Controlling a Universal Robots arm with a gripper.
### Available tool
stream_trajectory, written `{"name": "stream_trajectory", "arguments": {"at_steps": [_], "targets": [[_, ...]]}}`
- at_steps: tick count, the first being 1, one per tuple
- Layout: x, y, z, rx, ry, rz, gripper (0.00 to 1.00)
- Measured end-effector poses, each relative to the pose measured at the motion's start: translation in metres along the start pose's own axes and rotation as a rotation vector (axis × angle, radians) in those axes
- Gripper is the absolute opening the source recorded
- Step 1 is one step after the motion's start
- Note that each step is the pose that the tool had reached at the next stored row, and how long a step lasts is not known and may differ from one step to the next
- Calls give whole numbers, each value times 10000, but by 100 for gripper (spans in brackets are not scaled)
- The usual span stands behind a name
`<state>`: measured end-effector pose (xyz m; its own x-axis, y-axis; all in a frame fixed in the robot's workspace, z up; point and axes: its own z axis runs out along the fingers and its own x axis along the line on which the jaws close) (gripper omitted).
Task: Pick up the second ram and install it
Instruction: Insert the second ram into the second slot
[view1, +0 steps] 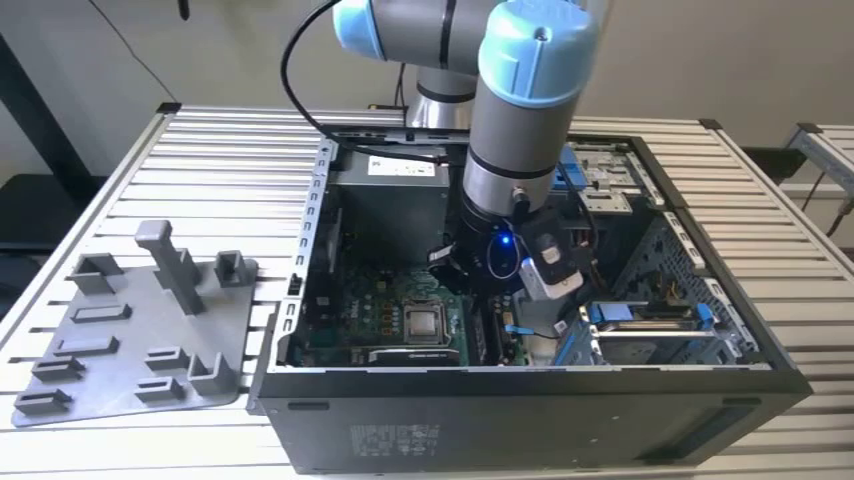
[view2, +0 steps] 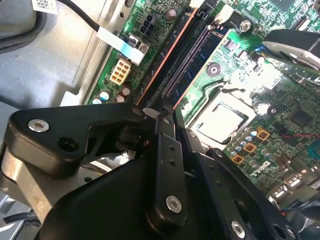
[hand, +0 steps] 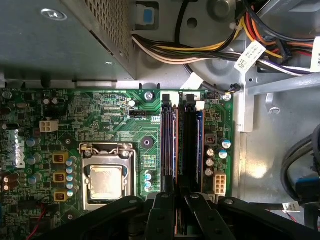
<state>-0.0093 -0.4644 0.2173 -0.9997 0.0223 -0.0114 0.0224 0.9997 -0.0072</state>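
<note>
The second ram (hand: 173, 145) is a thin dark stick with a coppery edge. It stands on edge in a memory slot of the green motherboard (hand: 110, 115) and runs diagonally in the second wrist view (view2: 167, 55). My gripper (hand: 179, 200) is down inside the computer case (view1: 534, 400), at the stick's middle. Its black fingers (hand: 160, 210) lie close on either side of the stick, shut on it. In the second wrist view the gripper (view2: 156, 112) meets that same part. A parallel slot (hand: 191, 145) lies right beside it. In the exterior view the gripper (view1: 454, 268) hangs over the board.
The processor socket (hand: 105, 180) sits beside the slots. A metal power supply box (hand: 50, 45) and a bundle of cables (hand: 200, 50) lie beyond the slots' far ends. A grey holder tray (view1: 134, 340) with upright posts lies on the slatted table at the exterior view's left.
</note>
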Motion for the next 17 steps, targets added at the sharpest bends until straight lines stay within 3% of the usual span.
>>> {"name": "stream_trajectory", "arguments": {"at_steps": [17], "targets": [[-1,0,39,0,1,0,16]]}}
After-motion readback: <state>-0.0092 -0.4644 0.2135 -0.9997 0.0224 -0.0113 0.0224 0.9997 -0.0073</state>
